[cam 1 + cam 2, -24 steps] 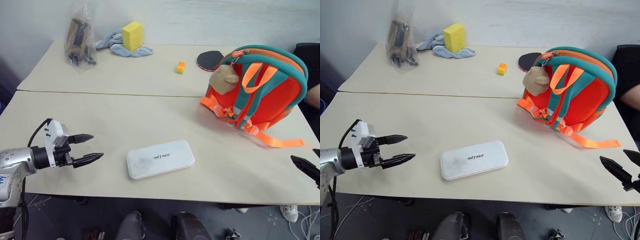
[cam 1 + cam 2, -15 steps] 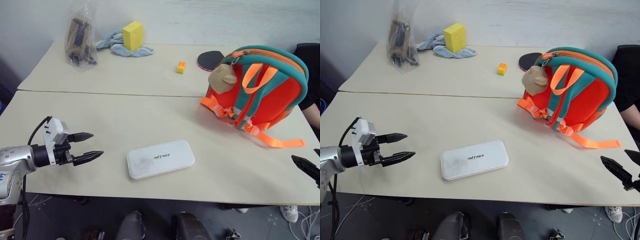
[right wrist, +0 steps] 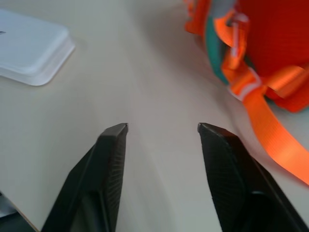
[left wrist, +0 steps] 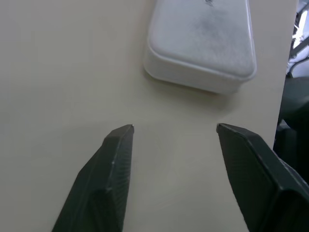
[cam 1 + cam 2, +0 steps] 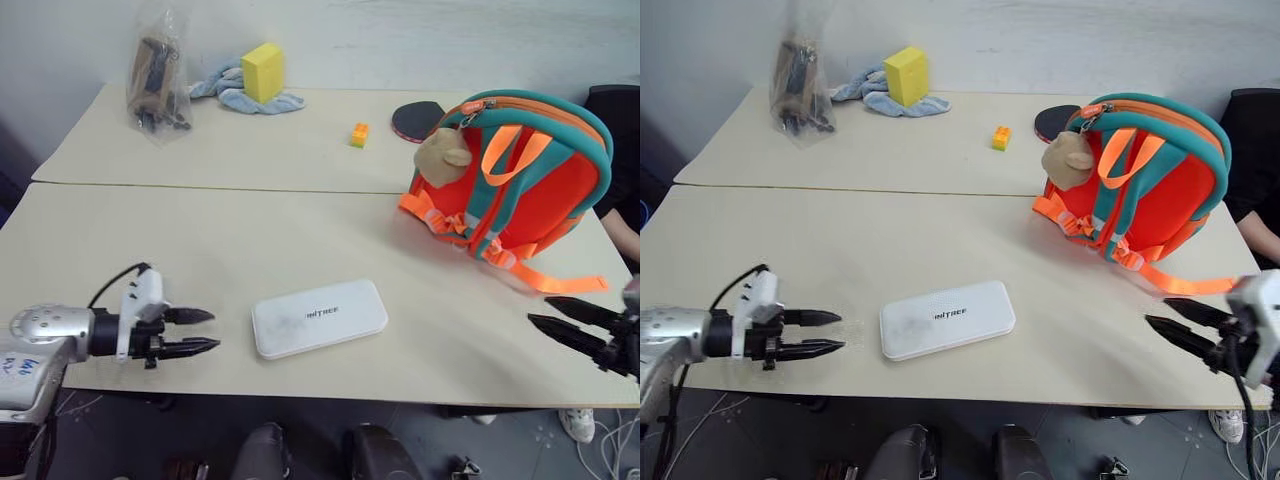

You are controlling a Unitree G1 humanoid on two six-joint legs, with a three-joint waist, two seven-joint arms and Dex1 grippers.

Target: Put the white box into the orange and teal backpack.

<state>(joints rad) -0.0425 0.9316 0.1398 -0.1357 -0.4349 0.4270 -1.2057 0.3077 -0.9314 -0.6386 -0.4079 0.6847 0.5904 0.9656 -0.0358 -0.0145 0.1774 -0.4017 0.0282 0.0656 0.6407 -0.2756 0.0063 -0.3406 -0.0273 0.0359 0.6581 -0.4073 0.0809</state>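
Box [image 5: 319, 317]: flat on desk [image 5: 250, 240], unobstructed. Left tool [image 5: 199, 332] beside it, right tool [image 5: 560, 322] past it; both parted, empty. Backpack [image 5: 515, 170] beyond; brick [image 5: 360, 134], sponge [image 5: 263, 71] farther.

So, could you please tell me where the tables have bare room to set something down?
The near table is bare from the white box to its left edge, and between box and orange and teal backpack. On the far table, the bag, sponge, cloth and brick line the back.
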